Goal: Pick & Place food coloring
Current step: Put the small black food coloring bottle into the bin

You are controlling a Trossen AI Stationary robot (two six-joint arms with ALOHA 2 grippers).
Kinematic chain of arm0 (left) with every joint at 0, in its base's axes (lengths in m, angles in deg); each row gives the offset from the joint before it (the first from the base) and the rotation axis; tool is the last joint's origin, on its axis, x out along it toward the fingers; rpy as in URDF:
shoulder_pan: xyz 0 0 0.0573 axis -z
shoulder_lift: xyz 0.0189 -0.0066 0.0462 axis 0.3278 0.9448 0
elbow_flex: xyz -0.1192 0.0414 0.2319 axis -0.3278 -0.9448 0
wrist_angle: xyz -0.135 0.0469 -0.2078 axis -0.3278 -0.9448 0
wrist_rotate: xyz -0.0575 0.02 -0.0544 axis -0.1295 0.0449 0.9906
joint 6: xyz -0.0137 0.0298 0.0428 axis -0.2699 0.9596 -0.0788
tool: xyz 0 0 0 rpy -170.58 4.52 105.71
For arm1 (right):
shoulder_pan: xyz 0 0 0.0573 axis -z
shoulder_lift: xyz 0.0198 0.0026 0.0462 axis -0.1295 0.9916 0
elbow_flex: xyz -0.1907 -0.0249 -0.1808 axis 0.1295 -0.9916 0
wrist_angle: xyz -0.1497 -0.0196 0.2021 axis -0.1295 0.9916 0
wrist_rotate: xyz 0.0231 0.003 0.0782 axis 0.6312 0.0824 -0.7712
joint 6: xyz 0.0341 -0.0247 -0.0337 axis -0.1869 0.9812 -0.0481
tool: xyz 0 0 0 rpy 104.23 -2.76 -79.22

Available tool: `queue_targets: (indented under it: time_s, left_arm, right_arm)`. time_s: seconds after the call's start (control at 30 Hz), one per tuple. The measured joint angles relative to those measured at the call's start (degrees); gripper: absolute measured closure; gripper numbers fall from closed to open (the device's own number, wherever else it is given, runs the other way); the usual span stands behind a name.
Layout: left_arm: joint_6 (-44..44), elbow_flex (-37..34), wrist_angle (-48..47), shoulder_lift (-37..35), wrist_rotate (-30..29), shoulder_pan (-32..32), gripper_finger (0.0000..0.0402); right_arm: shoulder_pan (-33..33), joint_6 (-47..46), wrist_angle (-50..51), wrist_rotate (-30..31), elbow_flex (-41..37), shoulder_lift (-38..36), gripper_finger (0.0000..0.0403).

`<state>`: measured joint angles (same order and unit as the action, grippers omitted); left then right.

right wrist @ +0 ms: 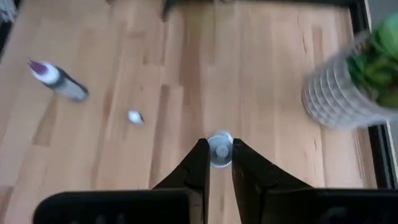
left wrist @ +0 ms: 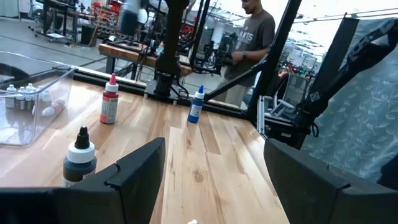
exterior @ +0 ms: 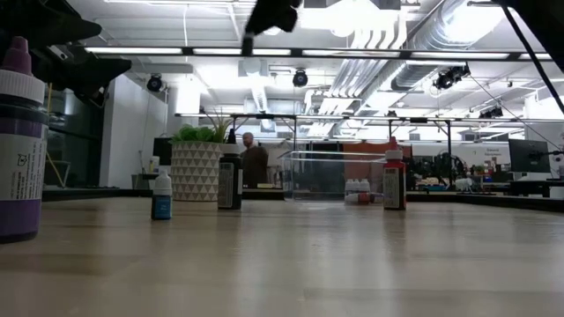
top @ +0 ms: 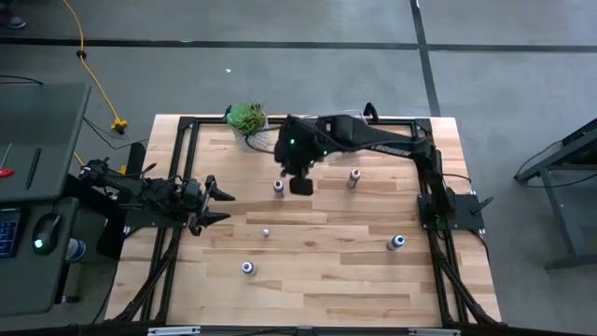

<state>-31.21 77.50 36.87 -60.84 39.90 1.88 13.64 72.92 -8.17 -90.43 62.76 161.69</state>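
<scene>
My right gripper point(right wrist: 219, 152) hangs high over the table's middle point(top: 300, 184), fingers pointing down, shut on a small pale food coloring bottle point(right wrist: 219, 148). Other bottles stand on the wood: a black-capped one point(top: 278, 187) just left of that gripper, a red one point(top: 354, 177), a blue one point(top: 396, 243), a purple one point(right wrist: 59, 81) and a tiny one point(right wrist: 135, 116). Several tiny pale bottles sit in the clear bin point(left wrist: 31, 118). My left gripper point(top: 222, 206) waits open at the table's left side. My right gripper pinches the small pale bottle between its two fingertips point(right wrist: 200, 155), coming from above and pointing down. Only the bottle's round top point(right wrist: 219, 140) shows in the gap; the body below is hidden. The low view shows the gripper point(exterior: 251, 35) well above the table.
The green plant in its white pot point(top: 247, 119) stands at the far left corner, next to the clear bin point(exterior: 317, 176). A black frame point(top: 187, 126) runs round the table edge. A person point(left wrist: 252, 37) stands beyond the right edge. Bare wood lies along the near edge.
</scene>
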Motion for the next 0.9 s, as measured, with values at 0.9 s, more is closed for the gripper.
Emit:
queue_targets:
  time_s: [0.9]
  left_arm:
    - [0.00,0.00,0.02,0.02,0.00,-0.02,0.0130]
  right_arm:
    - [16.57,3.04,9.90,2.63,-10.85,-4.65,0.0367]
